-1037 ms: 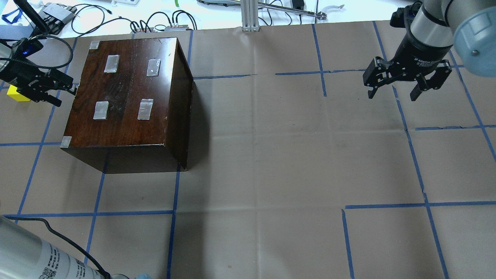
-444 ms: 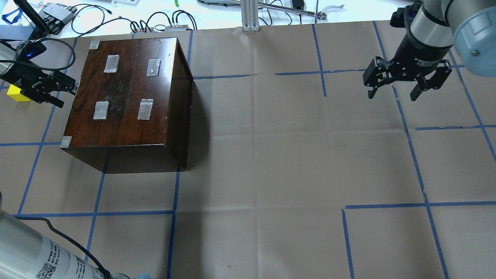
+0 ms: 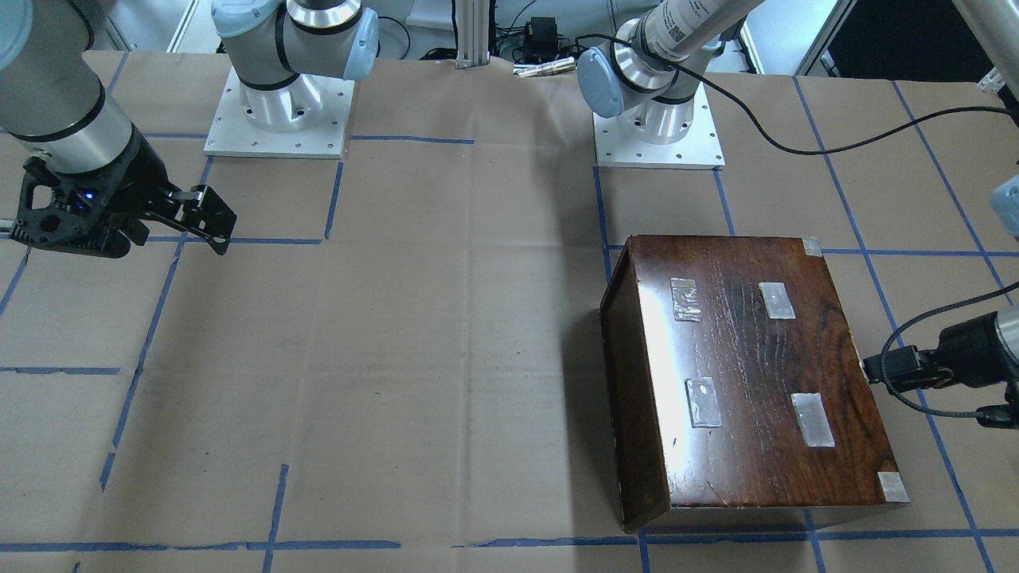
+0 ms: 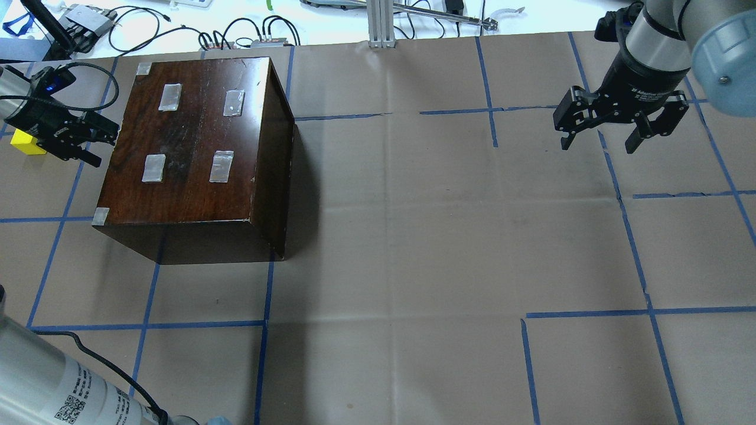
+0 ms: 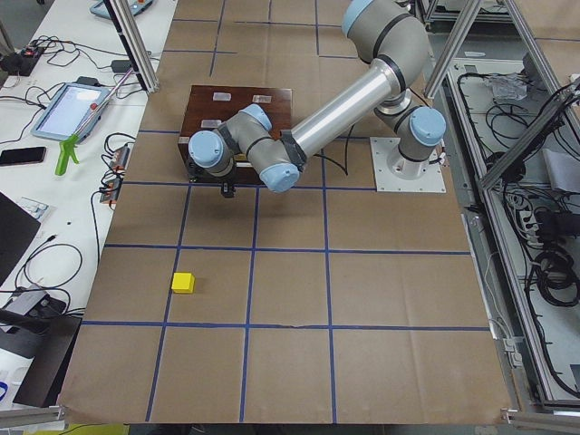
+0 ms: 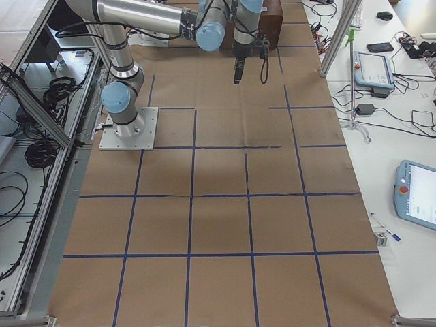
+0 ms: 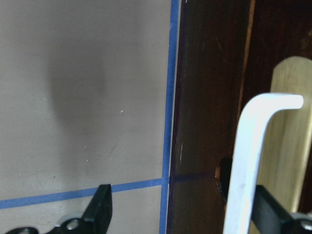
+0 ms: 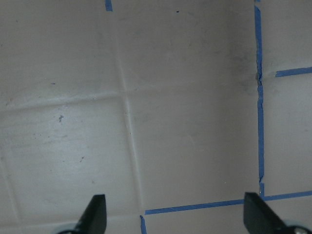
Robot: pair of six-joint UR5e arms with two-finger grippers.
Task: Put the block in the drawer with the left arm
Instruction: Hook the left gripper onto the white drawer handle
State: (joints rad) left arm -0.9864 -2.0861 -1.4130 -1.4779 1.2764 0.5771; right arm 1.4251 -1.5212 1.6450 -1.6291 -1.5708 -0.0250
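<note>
The yellow block (image 4: pixel 26 143) lies on the paper left of the dark-brown box (image 4: pixel 195 141); it also shows in the exterior left view (image 5: pixel 184 283). My left gripper (image 4: pixel 99 143) is open and empty, between the block and the box's left face, with its fingertips close to that face (image 3: pixel 874 370). In the left wrist view the gripper (image 7: pixel 183 212) faces the drawer's dark front and its notch (image 7: pixel 224 178). A white hook (image 7: pixel 253 146) shows beside one finger, with pale wood behind it. No tray sticks out in the overhead view. My right gripper (image 4: pixel 599 141) is open and empty, far right.
Blue tape lines grid the brown paper. Cables and small devices (image 4: pixel 88 23) lie past the far edge behind the box. A metal post (image 4: pixel 381 23) stands at the far middle. The left arm's black cable (image 3: pixel 796 135) loops over the table near its base.
My left gripper has moved down a little. The block, the box and the right arm have not moved.
</note>
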